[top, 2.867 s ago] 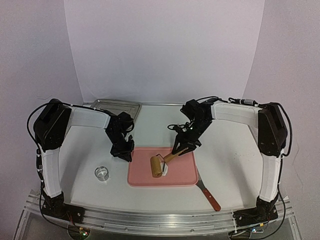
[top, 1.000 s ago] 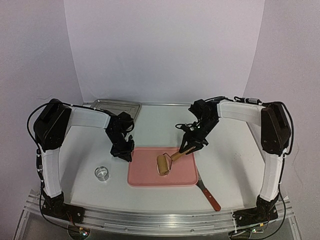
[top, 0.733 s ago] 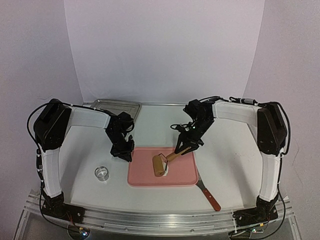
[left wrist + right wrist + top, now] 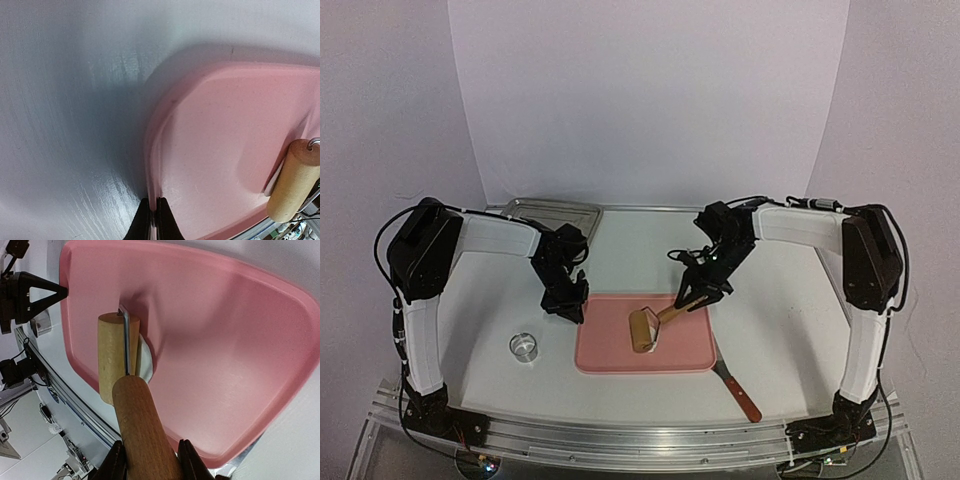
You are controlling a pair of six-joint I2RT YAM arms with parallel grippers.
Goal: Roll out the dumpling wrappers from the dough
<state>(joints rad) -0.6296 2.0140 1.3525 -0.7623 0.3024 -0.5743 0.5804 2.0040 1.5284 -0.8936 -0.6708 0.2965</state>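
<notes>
Compared with the moment before, the wooden roller (image 4: 642, 328) has shifted a little to the right on the pink tray (image 4: 620, 355), and the right gripper (image 4: 692, 293) has moved with it. The white dough piece (image 4: 144, 359) lies flat on the tray near its middle, mostly under the roller, so only an edge of it shows. The right gripper is clenched on the roller's wooden handle (image 4: 142, 430), 1 finger on each side. The left gripper (image 4: 152, 220) pinches the rim at the tray's far left corner. On the table, a small metal ring cutter (image 4: 524, 346) stands left of the tray, and a spatula (image 4: 738, 388) lies at its near right corner. A metal tray (image 4: 552, 212) is far left.
</notes>
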